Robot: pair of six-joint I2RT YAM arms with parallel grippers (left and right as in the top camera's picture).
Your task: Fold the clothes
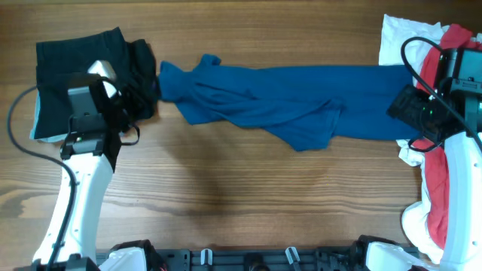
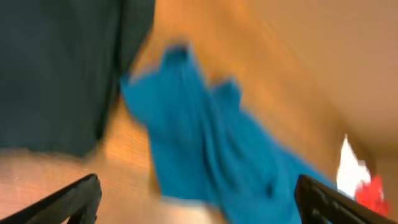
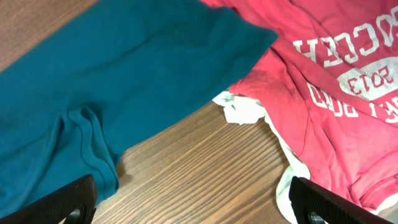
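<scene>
A dark blue shirt (image 1: pixel 286 102) lies crumpled and stretched lengthwise across the table's far half; it also shows in the left wrist view (image 2: pixel 211 143) and the right wrist view (image 3: pixel 112 81). A black garment (image 1: pixel 75 68) lies at the far left. A red shirt with white print (image 3: pixel 336 81) and a white garment (image 1: pixel 399 38) are piled at the right. My left gripper (image 2: pixel 199 202) is open and empty above the table near the shirt's left end. My right gripper (image 3: pixel 193 199) is open and empty above the table near the shirt's right end.
The wooden table (image 1: pixel 226 196) stretches toward the front edge. The red and white pile (image 1: pixel 433 203) runs down the right side under my right arm. A black cable (image 1: pixel 19 128) loops beside the left arm.
</scene>
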